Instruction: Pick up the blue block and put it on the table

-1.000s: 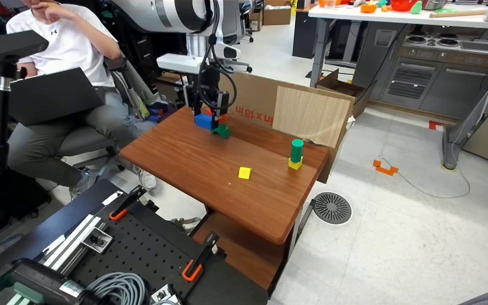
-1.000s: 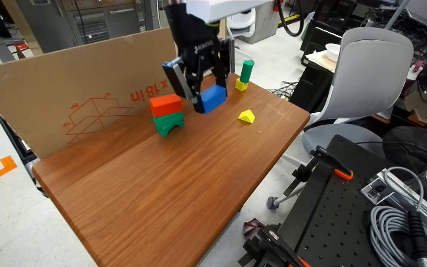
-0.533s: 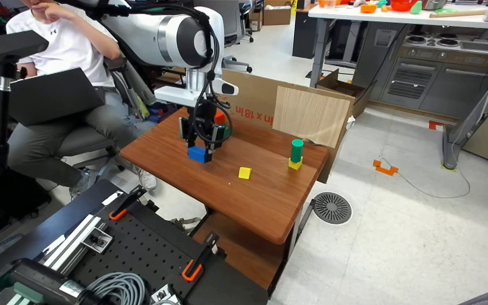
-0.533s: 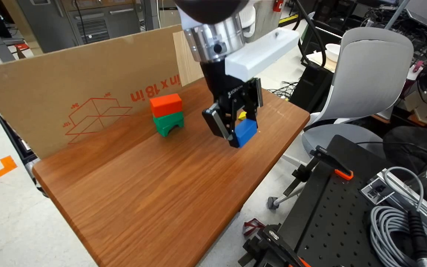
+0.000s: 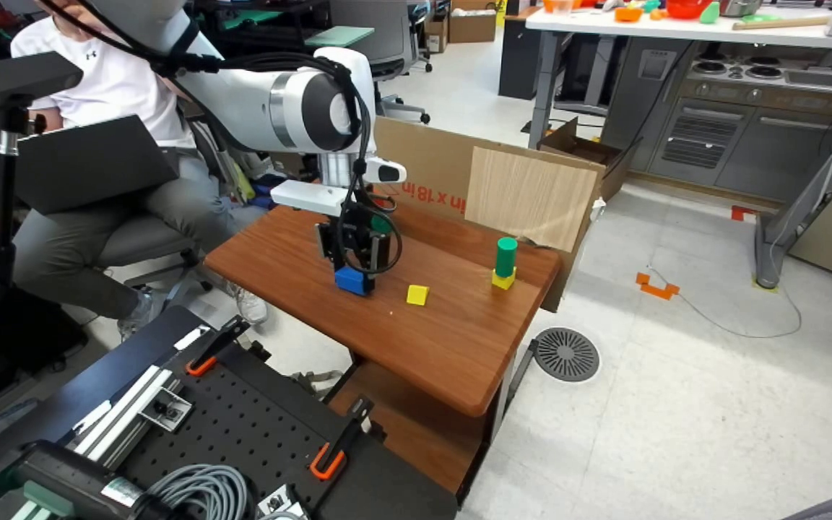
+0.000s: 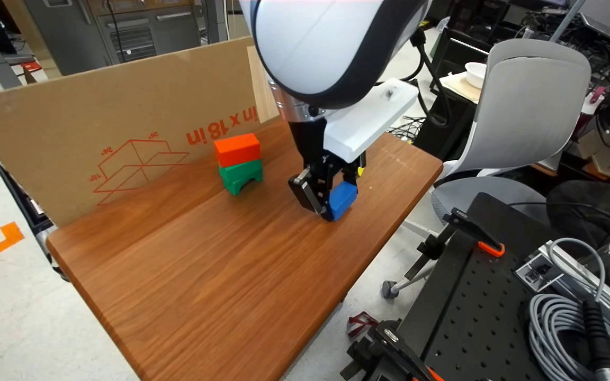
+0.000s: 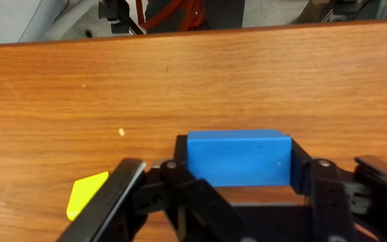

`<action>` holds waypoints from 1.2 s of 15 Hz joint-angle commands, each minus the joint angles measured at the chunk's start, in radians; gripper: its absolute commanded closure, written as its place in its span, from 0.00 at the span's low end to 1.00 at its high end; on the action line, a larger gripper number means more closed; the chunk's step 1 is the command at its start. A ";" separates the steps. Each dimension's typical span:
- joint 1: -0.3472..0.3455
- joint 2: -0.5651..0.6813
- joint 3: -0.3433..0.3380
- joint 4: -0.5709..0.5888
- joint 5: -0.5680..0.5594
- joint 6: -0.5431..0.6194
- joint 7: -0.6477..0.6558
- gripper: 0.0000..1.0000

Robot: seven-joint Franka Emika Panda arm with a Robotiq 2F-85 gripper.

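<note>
The blue block (image 5: 351,280) is held between the two black fingers of my gripper (image 5: 355,270). It also shows in an exterior view (image 6: 343,200) and in the wrist view (image 7: 239,159), its long side spanning the fingertips. My gripper (image 7: 240,154) is shut on its two ends. The block is level and low over the reddish-brown table (image 5: 430,347); I cannot tell whether its underside touches the wood. The table top also shows in an exterior view (image 6: 204,275) and in the wrist view (image 7: 180,84).
A red block (image 6: 237,150) sits on a green arch block (image 6: 241,175) near the cardboard sheet (image 6: 125,100). A yellow block (image 5: 417,295) lies close beside my gripper. A green cylinder (image 5: 506,256) stands on another yellow block (image 5: 503,279). A dark workbench (image 5: 257,419) stands near the table.
My gripper has carried the blue block away from the red-and-green stack toward the table's long edge and lowered it close to the table top. The other blocks have not moved.
</note>
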 commanded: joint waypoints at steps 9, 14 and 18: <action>0.023 -0.042 -0.013 -0.041 -0.038 0.071 -0.012 0.00; -0.024 -0.273 -0.004 -0.142 -0.024 0.077 -0.132 0.00; -0.079 -0.456 0.004 -0.176 0.027 0.035 -0.250 0.00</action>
